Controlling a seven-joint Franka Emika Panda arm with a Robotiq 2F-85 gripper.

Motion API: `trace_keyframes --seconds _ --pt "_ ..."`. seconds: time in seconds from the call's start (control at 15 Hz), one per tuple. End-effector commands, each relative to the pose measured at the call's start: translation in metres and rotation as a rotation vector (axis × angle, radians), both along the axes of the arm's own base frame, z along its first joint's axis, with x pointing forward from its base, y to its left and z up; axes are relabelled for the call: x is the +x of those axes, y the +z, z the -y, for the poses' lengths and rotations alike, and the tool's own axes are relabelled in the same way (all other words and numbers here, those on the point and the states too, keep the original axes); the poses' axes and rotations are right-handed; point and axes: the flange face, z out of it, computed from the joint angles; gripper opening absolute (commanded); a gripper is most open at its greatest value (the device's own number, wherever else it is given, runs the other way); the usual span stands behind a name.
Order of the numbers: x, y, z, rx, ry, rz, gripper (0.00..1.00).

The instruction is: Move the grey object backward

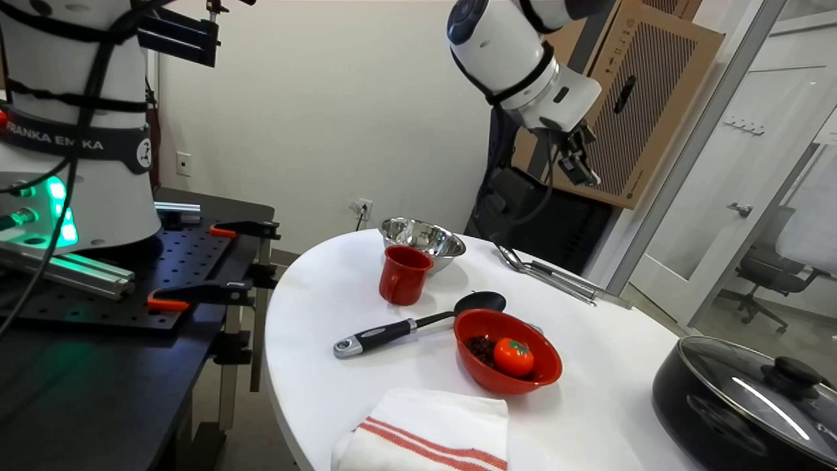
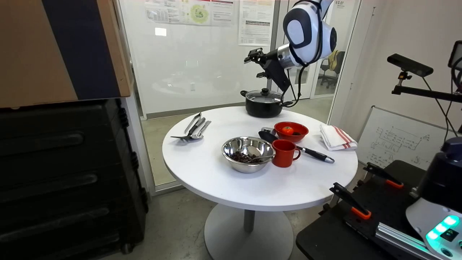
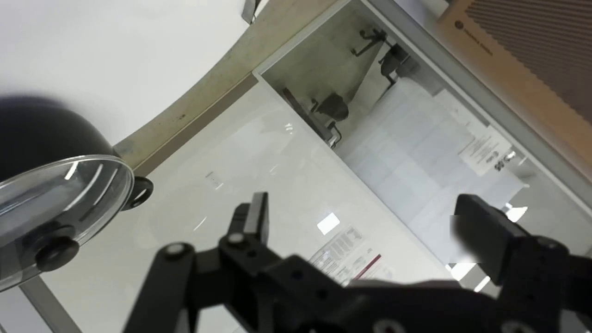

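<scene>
The grey object (image 2: 269, 130) is small and light grey. It lies on the white table between the black spoon's head and the red bowl. In an exterior view only a sliver of the grey object (image 1: 537, 328) shows behind the red bowl's rim. It is out of the wrist view. My gripper (image 1: 583, 160) is high in the air, well away from the grey object. In an exterior view the gripper (image 2: 257, 68) hangs above and beyond the table, near the black pot. In the wrist view the gripper's fingers (image 3: 365, 222) are wide apart with nothing between them.
The table (image 2: 202, 169) holds a red bowl (image 2: 279, 126) with a tomato, a black spoon (image 2: 314, 154), a red cup (image 2: 283, 155), a metal bowl (image 2: 231, 159), metal utensils (image 2: 196, 128), a folded towel (image 2: 334, 139) and a lidded black pot (image 2: 263, 108). A glass wall stands behind.
</scene>
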Motion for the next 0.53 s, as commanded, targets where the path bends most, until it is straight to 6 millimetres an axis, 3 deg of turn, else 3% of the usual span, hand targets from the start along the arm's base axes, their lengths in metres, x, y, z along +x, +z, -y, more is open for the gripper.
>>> trace_keyframes --seconds 0.0,0.07,0.13,0.27,0.47 --pt "-0.013 0.035 0.014 0.171 -0.081 0.024 1.00" --pt "-0.014 0.044 0.019 0.218 -0.100 0.037 1.00" --pt "-0.004 0.026 0.011 0.132 -0.066 0.017 1.00" --pt "-0.006 0.040 0.019 0.178 -0.092 0.034 1.00" --pt "-0.009 0.042 0.019 0.193 -0.098 0.033 1.00"
